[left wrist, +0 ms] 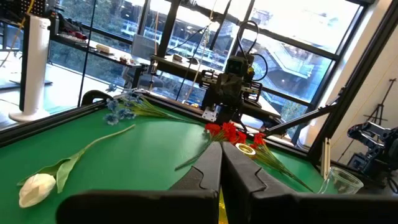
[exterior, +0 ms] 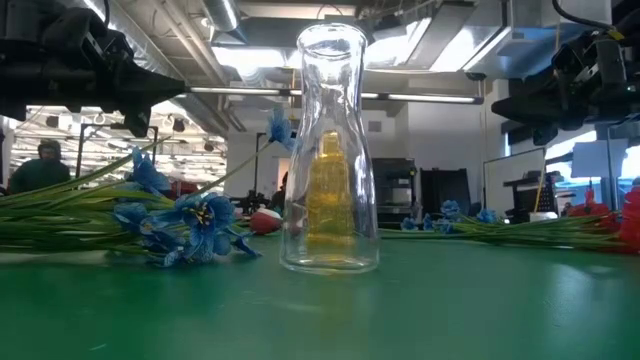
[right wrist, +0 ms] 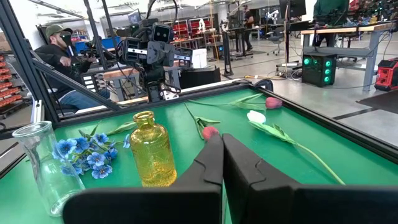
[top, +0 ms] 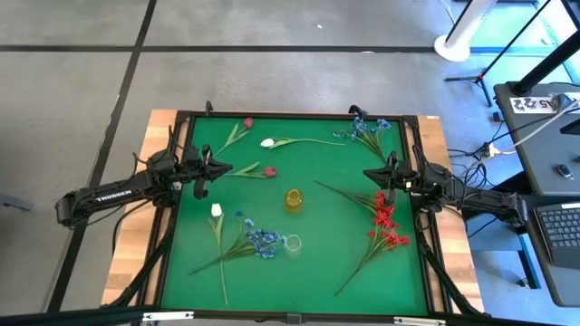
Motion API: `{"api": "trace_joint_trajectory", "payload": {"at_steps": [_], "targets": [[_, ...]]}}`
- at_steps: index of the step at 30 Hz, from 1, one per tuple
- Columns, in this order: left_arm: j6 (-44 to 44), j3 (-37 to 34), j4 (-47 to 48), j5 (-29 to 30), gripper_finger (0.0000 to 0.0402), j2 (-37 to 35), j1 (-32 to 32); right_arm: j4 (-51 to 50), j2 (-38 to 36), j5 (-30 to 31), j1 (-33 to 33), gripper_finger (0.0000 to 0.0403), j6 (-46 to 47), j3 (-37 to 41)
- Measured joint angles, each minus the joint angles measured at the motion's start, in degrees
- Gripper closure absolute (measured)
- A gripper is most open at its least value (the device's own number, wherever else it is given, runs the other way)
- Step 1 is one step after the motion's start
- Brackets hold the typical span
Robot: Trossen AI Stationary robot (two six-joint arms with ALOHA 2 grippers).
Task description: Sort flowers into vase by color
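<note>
Both hands are pressed together and hold nothing: the left hand point(top: 200, 172) hovers at the desk's point(top: 317, 281) left edge, the right hand point(top: 388, 178) at its right. Between them the yellow vase point(top: 294, 198) and clear vase point(top: 292, 244) stand empty. All flowers point(top: 256, 240) lie scattered; sorting looks unstarted.

Bright, even light; sharp pictures
</note>
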State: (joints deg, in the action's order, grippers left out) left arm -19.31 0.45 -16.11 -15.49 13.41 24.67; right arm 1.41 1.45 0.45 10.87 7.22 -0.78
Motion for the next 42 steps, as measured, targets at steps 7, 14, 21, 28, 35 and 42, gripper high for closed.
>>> {"api": "trace_joint_trajectory", "payload": {"at_steps": [7, 14, 21, 28, 35, 42], "targets": [[-0.01, 0.01, 0.02, -0.01, 0.0401, 0.01, 0.01, -0.01, 0.0, 0.0, 0.01, 0.0402, 0.01, -0.02], [0.0, 0.0, 0.02, -0.02, 0.0401, 0.02, 0.02, -0.01, 0.0, 0.0, 0.01, 0.0402, 0.0, 0.0], [-0.02, 0.02, 0.02, -0.02, 0.0401, 0.02, 0.0, 0.0, 0.0, 0.0, 0.01, 0.0402, 0.0, 0.0], [0.0, 0.0, 0.02, 0.0, 0.0401, 0.0, 0.0, -0.02, 0.01, 0.0, 0.01, 0.0402, 0.0, 0.0], [-0.02, 0.02, 0.02, 0.0, 0.0401, 0.0, 0.0, -0.01, 0.0, 0.0, 0.01, 0.0402, 0.0, -0.01], [-0.02, 0.0, 0.02, -0.01, 0.0401, 0.02, 0.02, 0.26, 0.0, 1.55, 0.02, 0.0402, 0.0, -0.02]]}}
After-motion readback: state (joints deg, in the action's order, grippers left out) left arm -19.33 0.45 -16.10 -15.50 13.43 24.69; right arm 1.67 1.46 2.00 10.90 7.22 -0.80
